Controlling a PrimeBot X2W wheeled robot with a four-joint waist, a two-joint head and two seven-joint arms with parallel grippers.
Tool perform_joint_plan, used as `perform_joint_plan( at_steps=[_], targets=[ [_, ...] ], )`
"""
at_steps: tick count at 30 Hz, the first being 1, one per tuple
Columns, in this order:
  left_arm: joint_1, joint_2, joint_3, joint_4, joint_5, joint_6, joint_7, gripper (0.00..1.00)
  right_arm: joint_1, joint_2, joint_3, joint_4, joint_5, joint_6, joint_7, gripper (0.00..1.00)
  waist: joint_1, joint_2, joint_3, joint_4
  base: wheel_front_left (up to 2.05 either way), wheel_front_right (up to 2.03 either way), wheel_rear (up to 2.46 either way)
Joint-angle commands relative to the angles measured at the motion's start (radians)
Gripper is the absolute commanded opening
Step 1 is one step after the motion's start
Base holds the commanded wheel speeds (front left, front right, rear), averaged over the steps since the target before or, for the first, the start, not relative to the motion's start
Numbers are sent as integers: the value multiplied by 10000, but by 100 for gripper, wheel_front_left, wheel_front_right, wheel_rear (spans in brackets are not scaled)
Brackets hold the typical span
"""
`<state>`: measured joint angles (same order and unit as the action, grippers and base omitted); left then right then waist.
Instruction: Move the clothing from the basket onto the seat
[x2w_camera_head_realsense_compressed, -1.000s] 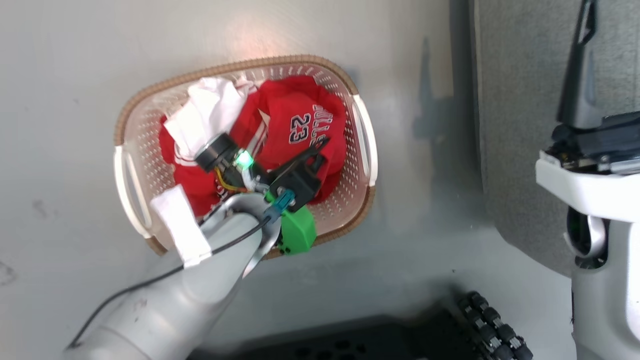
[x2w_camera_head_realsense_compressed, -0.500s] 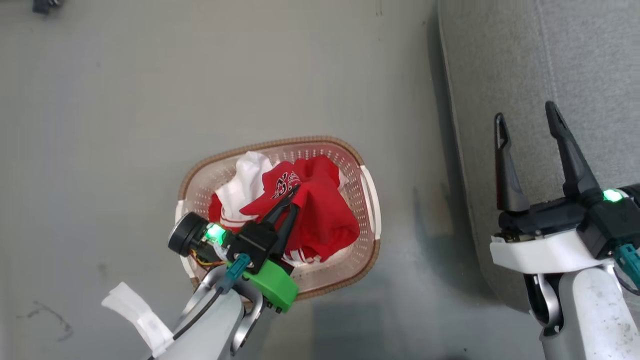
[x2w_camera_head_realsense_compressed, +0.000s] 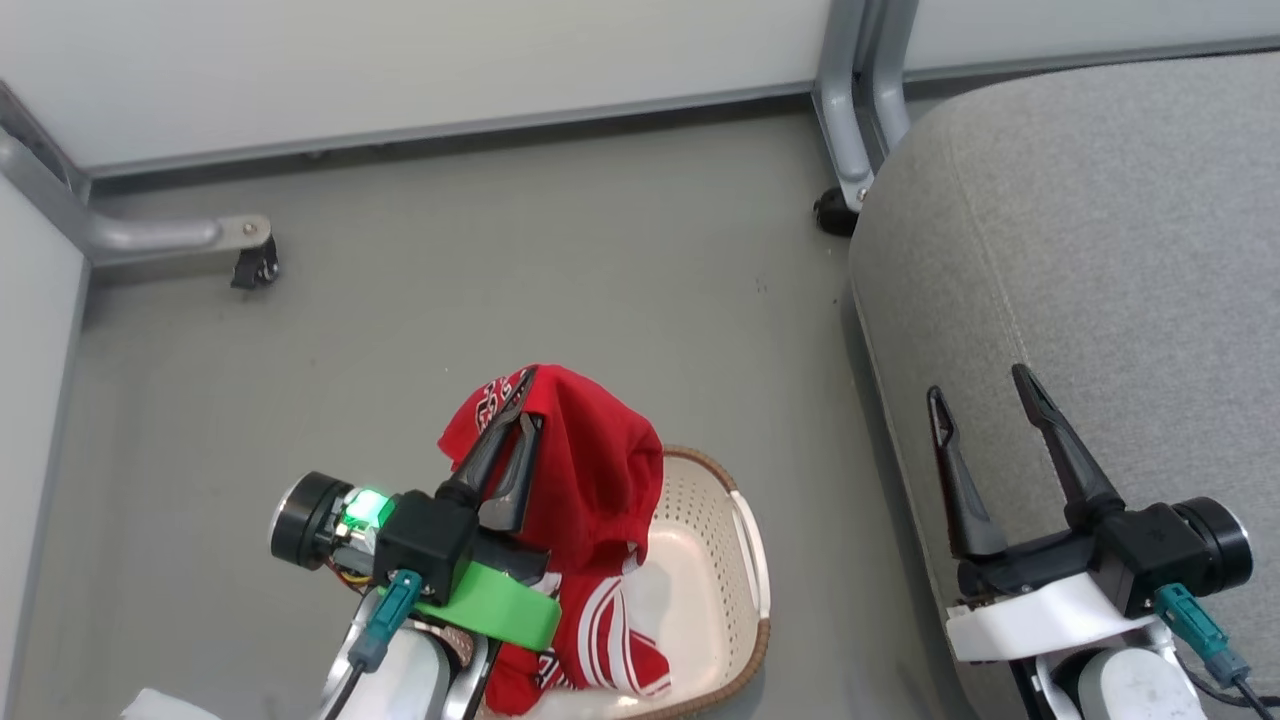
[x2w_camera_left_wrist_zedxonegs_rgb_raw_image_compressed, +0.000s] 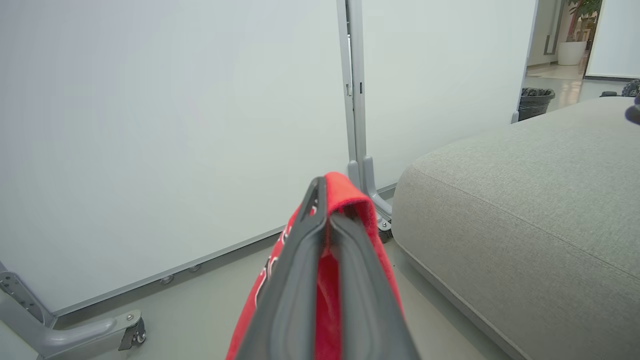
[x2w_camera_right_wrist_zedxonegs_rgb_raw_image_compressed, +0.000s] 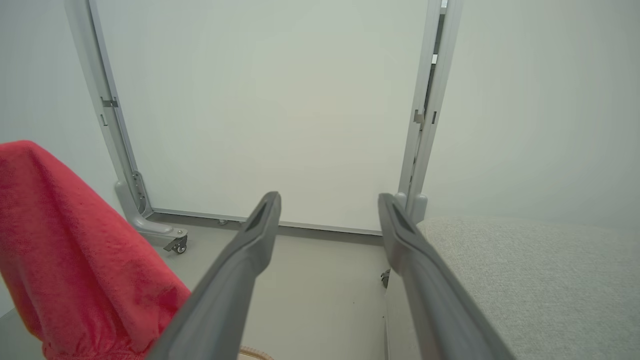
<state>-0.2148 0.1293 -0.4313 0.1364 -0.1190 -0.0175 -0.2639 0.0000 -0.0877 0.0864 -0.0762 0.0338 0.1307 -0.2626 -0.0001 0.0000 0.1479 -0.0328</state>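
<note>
Pinching a red jersey (x2w_camera_head_realsense_compressed: 590, 450) between fingers pressed tight together, the left gripper (x2w_camera_head_realsense_compressed: 533, 396) holds the cloth above the basket (x2w_camera_head_realsense_compressed: 748, 560), and the jersey's tail drapes down into the tub. We count one garment aloft. Red fabric with white stripes lies beneath it in the basket, and we cannot tell whether that is a second piece. The right gripper (x2w_camera_head_realsense_compressed: 978, 384) hovers at the left edge of the seat (x2w_camera_head_realsense_compressed: 1100, 230), fingers spread wide and holding nothing.

Between basket and seat runs a narrow strip of bare grey floor (x2w_camera_head_realsense_compressed: 500, 260). Far and left of the basket the floor lies open up to the white partition panels (x2w_camera_head_realsense_compressed: 400, 60). We count two castered partition feet: a left foot (x2w_camera_head_realsense_compressed: 250, 262) near the far-left corner and a right foot (x2w_camera_head_realsense_compressed: 835, 205) just beside the seat's far corner.

The left wrist view adds a dark waste bin (x2w_camera_left_wrist_zedxonegs_rgb_raw_image_compressed: 534, 102) and a potted plant (x2w_camera_left_wrist_zedxonegs_rgb_raw_image_compressed: 575, 35) beyond the cushion's far side. From the right wrist we see the jersey hanging at the left, a sliver of the basket's woven rim (x2w_camera_right_wrist_zedxonegs_rgb_raw_image_compressed: 255, 356) at the bottom edge and the cushion's rounded edge at the right.
</note>
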Motion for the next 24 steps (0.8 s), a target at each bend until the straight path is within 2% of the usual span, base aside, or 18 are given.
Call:
perform_joint_plan(
  at_steps=[1, 7, 12, 17, 24],
  targets=[
    [261, -59, 150, -270, 126, -54, -7, 0, 208, -9, 96, 51, 55, 1, -35, 100, 1, 0, -1277, -116, 0, 0, 0],
    [519, -252, 646, -1223, 266, -286, -7, 0, 456, 38, 410, 141, 164, 1, -35, 100, 1, 0, -1636, -269, 0, 0, 0],
    [530, -358, 765, -1630, 218, -686, -9, 0, 587, -49, 783, 205, 276, 1, -35, 100, 1, 0, -1729, -305, 0, 0, 0],
    [71, -269, 497, -1713, 381, -966, -9, 0, 428, -198, 1526, 327, 616, 1, -35, 100, 1, 0, -1597, -232, 0, 0, 0],
    [-945, -169, -523, -1693, 214, -1136, -9, 0, -209, -776, 3150, 577, 1211, 1, -35, 100, 1, 0, -1191, -55, 0, 0, 0]
  ],
)
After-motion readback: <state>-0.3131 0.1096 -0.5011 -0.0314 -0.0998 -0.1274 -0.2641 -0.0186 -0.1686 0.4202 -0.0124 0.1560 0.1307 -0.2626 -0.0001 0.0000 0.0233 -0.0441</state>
